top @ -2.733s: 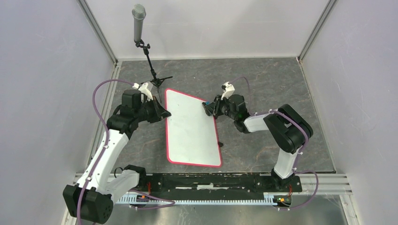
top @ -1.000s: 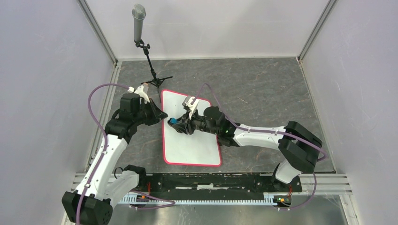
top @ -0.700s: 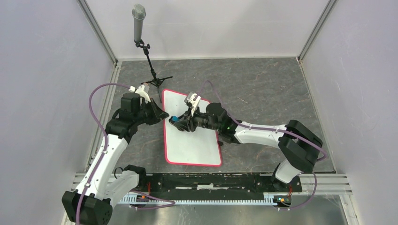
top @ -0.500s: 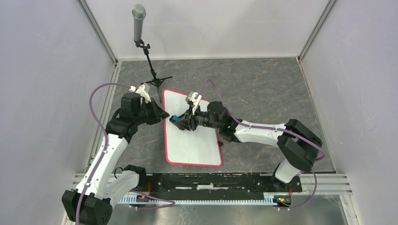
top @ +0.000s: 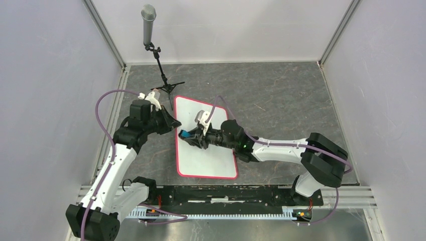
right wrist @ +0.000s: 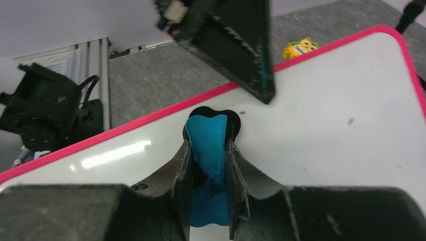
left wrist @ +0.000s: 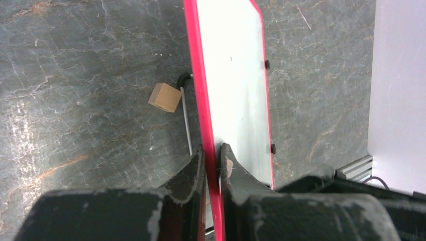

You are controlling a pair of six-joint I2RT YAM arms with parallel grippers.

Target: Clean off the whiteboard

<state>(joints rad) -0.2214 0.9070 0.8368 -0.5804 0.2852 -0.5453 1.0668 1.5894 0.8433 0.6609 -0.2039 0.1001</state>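
The whiteboard (top: 208,158) lies left of the counter's middle, its short near edge towards the near rail. The left gripper (top: 173,122) is clenched on the pink-red rim at the board's left long edge. The right gripper (top: 188,135) reaches across from the right, clamped on a blue eraser (top: 185,134) pressed to the white face just inside that same edge.

The left wrist view shows the fingers (left wrist: 198,163) pinching the rim, two black clips (left wrist: 267,64) on the opposite rim, and a wooden block (left wrist: 165,97) on the counter beside a thin rod, perhaps a leg of the microphone stand (top: 162,70). The right wrist view alone shows a small yellow toy (right wrist: 300,48) beyond the rim.

The stand's feet sit just beyond the board's far-left corner. The board's right edge is well apart from the counter's right edge.
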